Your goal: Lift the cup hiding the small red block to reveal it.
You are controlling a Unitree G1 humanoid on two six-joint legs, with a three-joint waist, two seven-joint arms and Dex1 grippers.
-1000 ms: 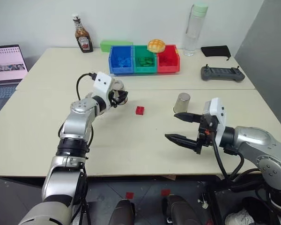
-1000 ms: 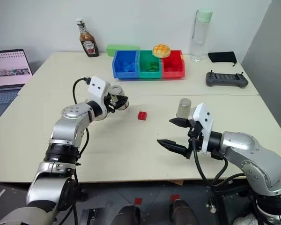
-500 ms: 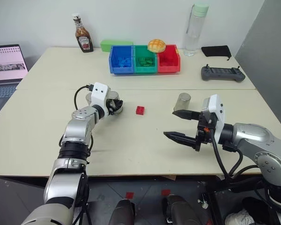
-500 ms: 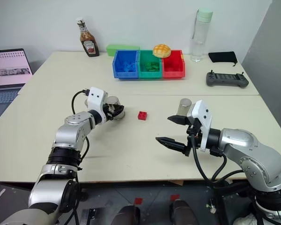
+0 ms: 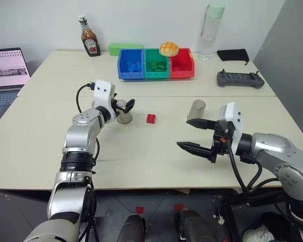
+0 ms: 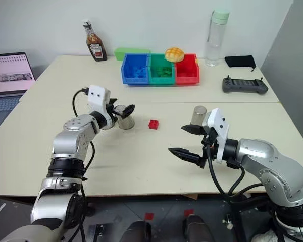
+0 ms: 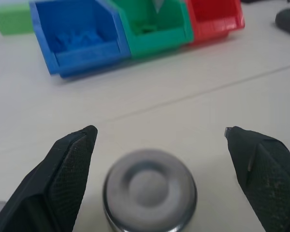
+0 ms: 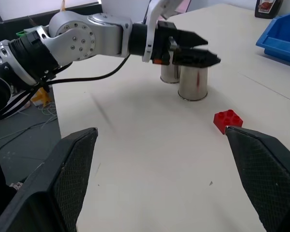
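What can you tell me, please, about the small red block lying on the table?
The small red block is a tiny bright red brick of glossy plastic with round studs on top, as the right wrist view shows. It lies uncovered and flat on the pale beige tabletop, near the middle, with nothing touching it. An upturned silvery metal cup stands apart on its left, between the open left claw's fingers; a second such cup stands farther to its right.

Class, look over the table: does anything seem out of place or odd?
Yes. The small red block lies bare on the table, under none of the upside-down cups. The cup beside it stands between the open left claw.
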